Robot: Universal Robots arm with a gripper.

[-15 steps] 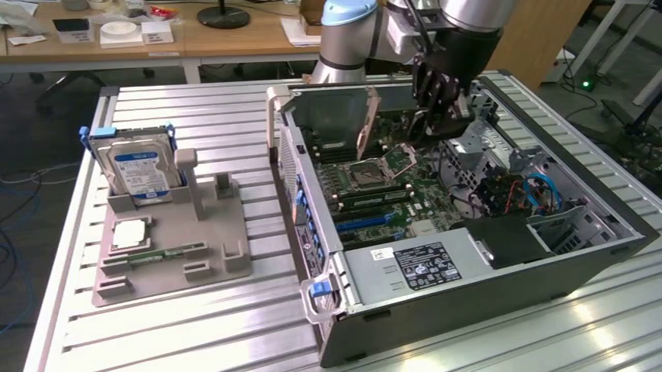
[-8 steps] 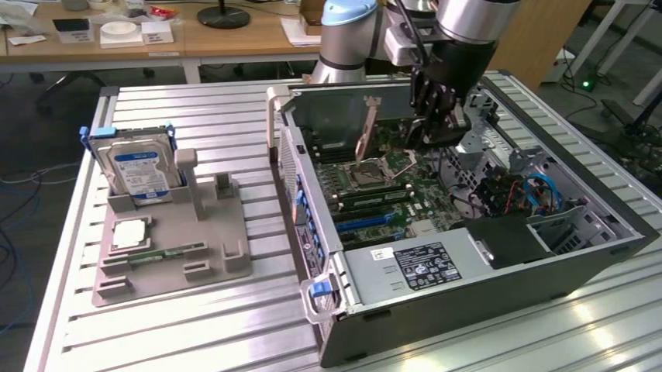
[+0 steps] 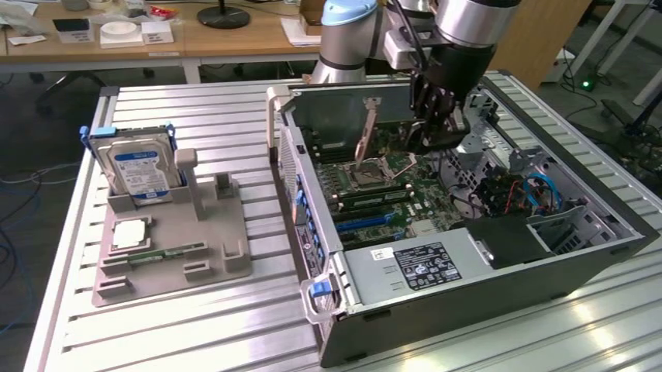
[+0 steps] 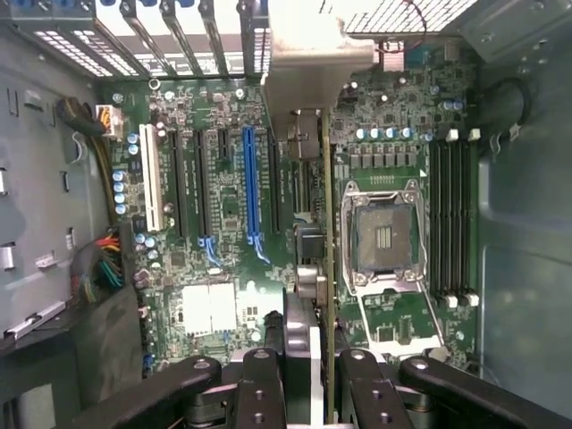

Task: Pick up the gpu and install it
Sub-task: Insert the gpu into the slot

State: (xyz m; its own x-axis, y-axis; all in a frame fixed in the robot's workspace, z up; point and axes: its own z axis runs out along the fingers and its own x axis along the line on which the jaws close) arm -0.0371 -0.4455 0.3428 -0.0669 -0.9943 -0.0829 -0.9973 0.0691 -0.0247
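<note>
My gripper [image 3: 429, 133] reaches down into the open computer case [image 3: 579, 256], above the motherboard [image 3: 414, 194]. It is opening around the gpu [image 3: 367, 136], a thin card on edge with a tan-brown face, just over the board. In the wrist view the gpu [image 4: 327, 232] runs edge-on between the fingers [image 4: 265, 384], its metal bracket [image 4: 304, 63] toward the case's rear slot openings. The card sits between the blue expansion slot [image 4: 252, 192] and the CPU socket [image 4: 382, 237], beside a black slot; I cannot tell whether it touches it.
On the exterior view's left a grey holder [image 3: 197, 248] carries the silver hard drive [image 3: 139, 167], a CPU chip [image 3: 129, 231] and a green memory stick [image 3: 166, 254]. Inside the case are memory slots [image 4: 451, 223], cables [image 3: 522, 194] and a labelled power supply [image 3: 424, 267].
</note>
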